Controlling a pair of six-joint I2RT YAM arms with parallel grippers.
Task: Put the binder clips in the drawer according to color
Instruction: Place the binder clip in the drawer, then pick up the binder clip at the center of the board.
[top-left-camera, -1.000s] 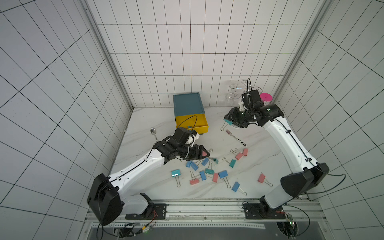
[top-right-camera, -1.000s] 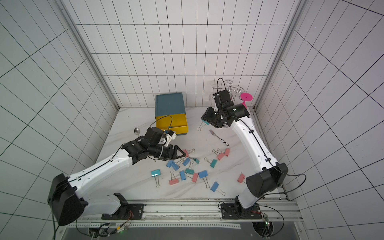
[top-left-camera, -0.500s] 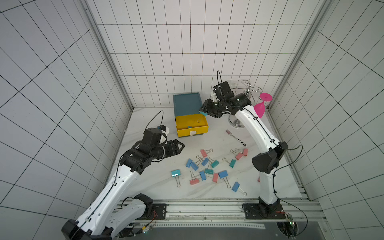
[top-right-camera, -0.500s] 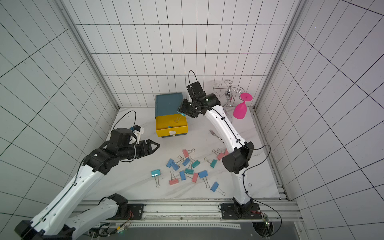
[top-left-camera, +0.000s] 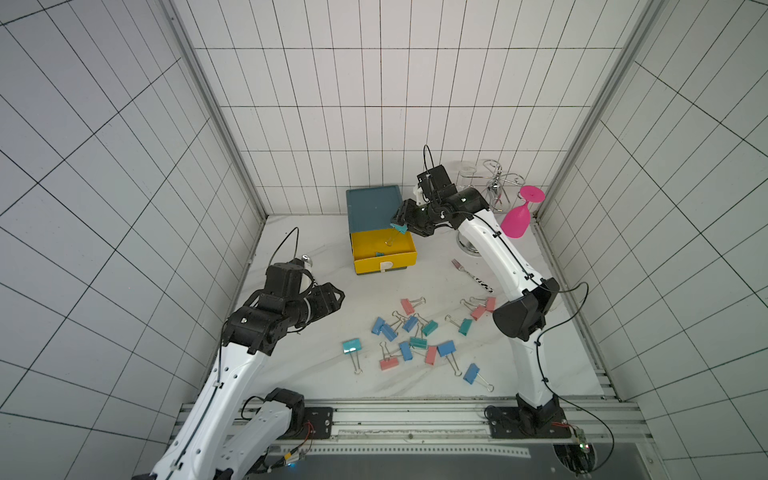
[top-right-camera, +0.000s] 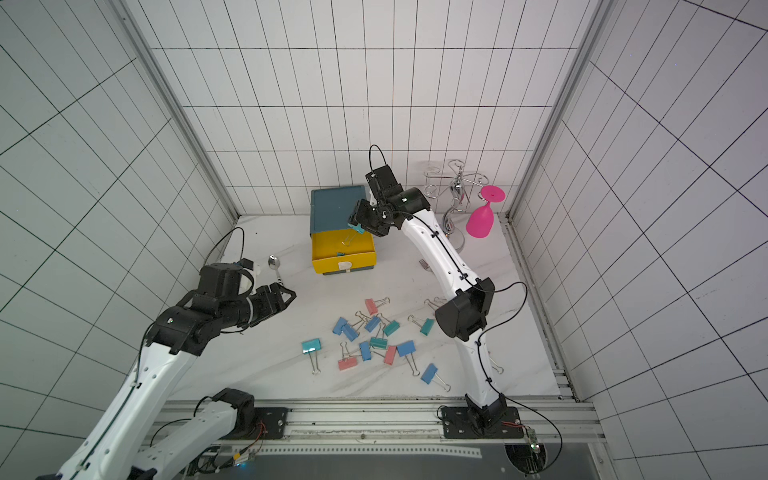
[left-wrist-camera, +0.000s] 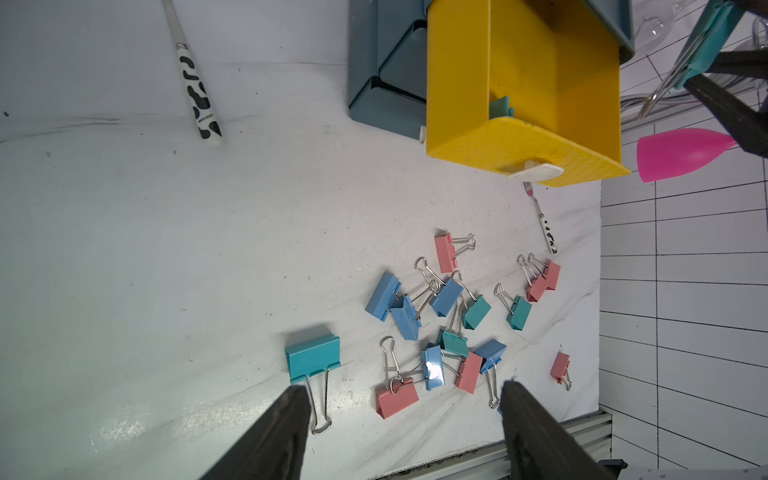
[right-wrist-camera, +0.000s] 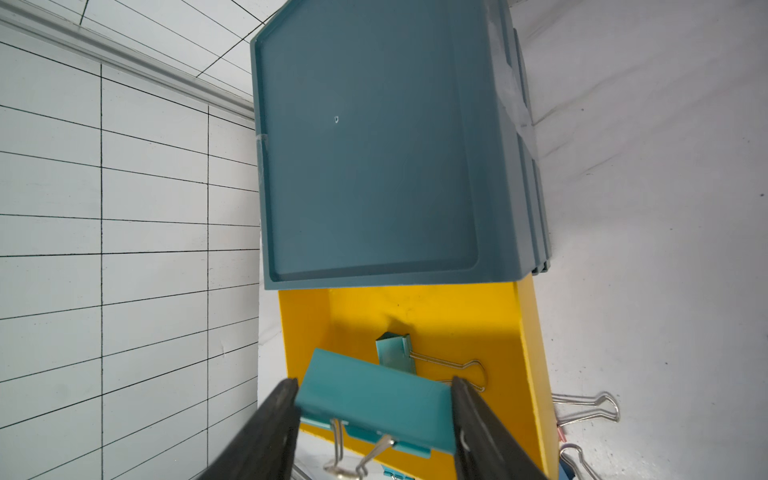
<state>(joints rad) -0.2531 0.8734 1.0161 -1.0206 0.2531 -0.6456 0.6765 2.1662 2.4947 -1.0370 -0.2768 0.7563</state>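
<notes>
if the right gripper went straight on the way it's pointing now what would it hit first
The right gripper, holding a large teal clip, points into the open yellow drawer. First in line is probably the small teal clip lying there, else the drawer floor; depth is unclear.

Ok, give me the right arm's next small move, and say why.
Probably open the right gripper and let the teal clip drop. The clip sits between its fingers right over the open yellow drawer, and the other clip lying inside is teal too, so the colour looks right. No further travel seems needed.
</notes>
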